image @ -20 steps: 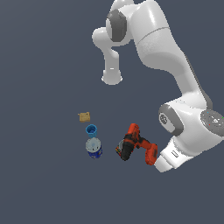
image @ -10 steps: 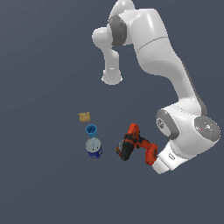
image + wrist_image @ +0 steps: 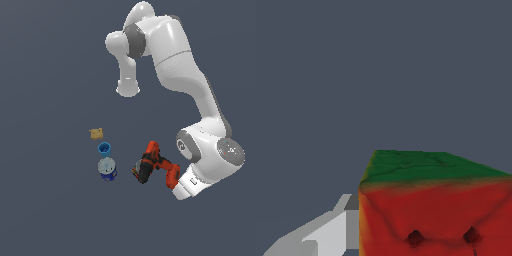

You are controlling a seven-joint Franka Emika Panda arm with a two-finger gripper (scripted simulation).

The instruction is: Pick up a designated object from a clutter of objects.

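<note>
The puzzle cube [image 3: 436, 210] fills the near part of the wrist view, showing a red face and a green face. One grey-white finger [image 3: 331, 235] of my gripper lies right against the cube's side, and the other finger is hidden. In the exterior view the cube is hidden behind the white hand, with my gripper [image 3: 179, 192] low beside the drill's handle end. The orange-red and black drill [image 3: 154, 165] lies just to the exterior view's left of the hand.
A blue-white can [image 3: 107, 170], a blue cup [image 3: 104, 148] and a small tan block [image 3: 96, 133] form a short line further to the exterior view's left. The robot's white base [image 3: 128, 89] stands behind them.
The forearm and wrist have sunk and shifted slightly toward the exterior view's left. The drill, cans, cup and block have not moved.
</note>
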